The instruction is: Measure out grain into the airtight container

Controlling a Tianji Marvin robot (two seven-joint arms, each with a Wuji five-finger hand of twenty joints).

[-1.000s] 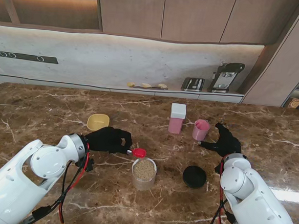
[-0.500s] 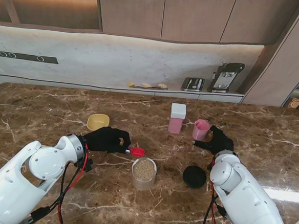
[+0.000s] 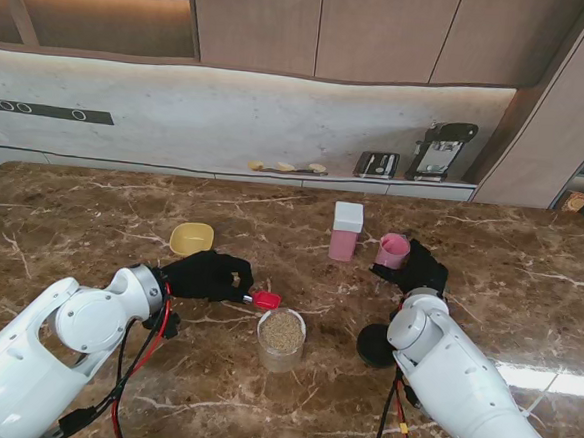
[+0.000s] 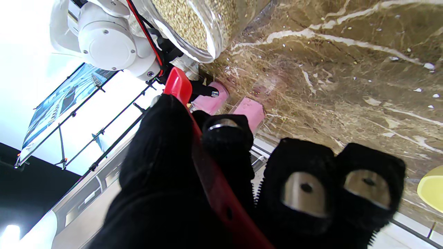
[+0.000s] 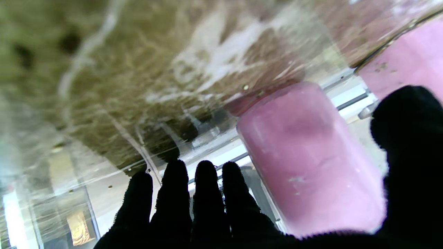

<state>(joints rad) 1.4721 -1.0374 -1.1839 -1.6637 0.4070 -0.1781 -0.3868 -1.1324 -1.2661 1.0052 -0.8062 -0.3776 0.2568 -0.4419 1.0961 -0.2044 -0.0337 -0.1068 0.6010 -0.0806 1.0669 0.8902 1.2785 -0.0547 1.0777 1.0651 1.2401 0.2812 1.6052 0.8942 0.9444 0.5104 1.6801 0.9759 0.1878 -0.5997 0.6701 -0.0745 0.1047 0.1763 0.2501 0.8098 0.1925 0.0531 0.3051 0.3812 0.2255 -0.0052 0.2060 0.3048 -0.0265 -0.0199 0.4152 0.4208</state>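
My table (image 3: 92,215): polished brown marble, white veins, glossy. Clear container (image 3: 280,341): see-through plastic or glass, cannot tell which, rough tan grain inside. Red scoop (image 3: 264,299): smooth shiny plastic. Pink cup (image 3: 392,250): matt plastic. Both my hands gloved in matt black cloth. Arm shells: glossy white plastic.

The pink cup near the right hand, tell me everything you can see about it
The pink cup is a small round cylinder of matte, plastic-looking pink, standing upright on the brown marble table with its mouth open; whether it holds anything cannot be told. It sits just right of the pink white-lidded box. The right hand is open beside it, thumb and fingers either side; contact cannot be told.
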